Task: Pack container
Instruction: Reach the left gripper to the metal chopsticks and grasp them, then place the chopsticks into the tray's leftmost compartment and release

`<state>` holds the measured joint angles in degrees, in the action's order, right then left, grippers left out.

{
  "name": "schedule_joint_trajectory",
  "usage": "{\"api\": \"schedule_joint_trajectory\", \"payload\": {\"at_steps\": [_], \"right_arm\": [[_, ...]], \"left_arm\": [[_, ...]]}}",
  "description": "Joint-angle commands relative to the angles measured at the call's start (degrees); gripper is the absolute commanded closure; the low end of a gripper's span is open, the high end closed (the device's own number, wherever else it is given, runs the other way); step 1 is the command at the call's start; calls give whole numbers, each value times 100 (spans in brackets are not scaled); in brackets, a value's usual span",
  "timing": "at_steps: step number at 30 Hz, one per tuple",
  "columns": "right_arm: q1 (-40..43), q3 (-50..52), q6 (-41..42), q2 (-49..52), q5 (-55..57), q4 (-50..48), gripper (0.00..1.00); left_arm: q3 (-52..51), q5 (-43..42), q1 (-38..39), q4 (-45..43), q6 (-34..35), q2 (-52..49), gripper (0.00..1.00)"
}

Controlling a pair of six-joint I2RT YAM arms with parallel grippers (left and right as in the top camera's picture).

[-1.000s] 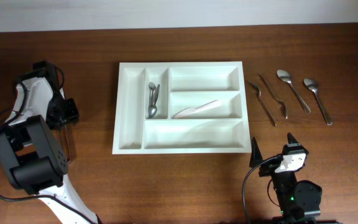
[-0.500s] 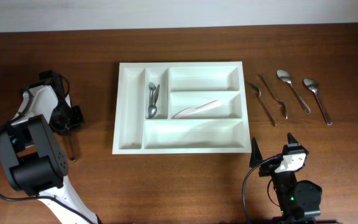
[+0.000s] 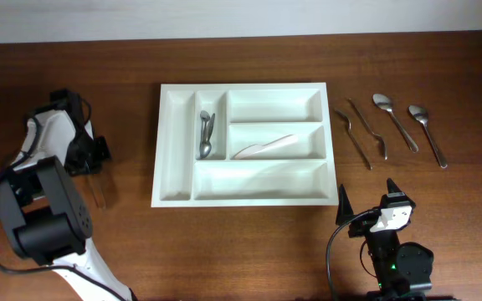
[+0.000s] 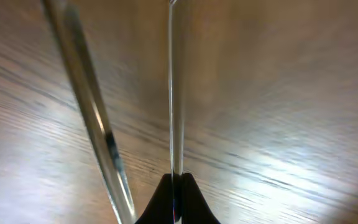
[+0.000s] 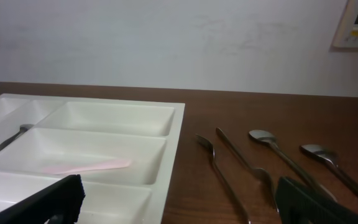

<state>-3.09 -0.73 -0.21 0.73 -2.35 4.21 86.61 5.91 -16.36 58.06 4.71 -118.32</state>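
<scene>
Left fingers [image 4: 162, 208] meet at their dark tips, seemingly pinching a thin shiny utensil [image 4: 170, 93] edge-on above the blurred surface [image 4: 278, 124]; likely a carry is in hand; right fingers [image 5: 51, 199] stand apart, empty, facing the container [image 5: 178, 134]; overhead, it lies mid-surface, so the next move calls for travel rightward over its rim; the left arm [image 3: 44, 209] sits folded, well left.

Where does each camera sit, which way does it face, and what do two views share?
Overhead: above the table, facing down on the container; left arm and right arm show.
Left wrist: close over bare wood; its own dark fingers show.
Right wrist: low at the near edge, facing the wall; its dark fingers show.
Shared: overhead and right wrist both show the container and spoons.
</scene>
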Motion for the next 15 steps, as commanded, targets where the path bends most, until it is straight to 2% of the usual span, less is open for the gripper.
{"api": "schedule_joint_trajectory", "payload": {"at_steps": [1,9,15], "right_arm": [[28,42,7,-52,70,9,1],[28,42,7,-55,72,11,1],[28,42,7,-55,72,11,1]], "left_arm": [[599,-81,236,101,-48,737,98],[1005,-739,1191,238,289,1156,98],[1003,-763,1851,208,358,1093,98]]}}
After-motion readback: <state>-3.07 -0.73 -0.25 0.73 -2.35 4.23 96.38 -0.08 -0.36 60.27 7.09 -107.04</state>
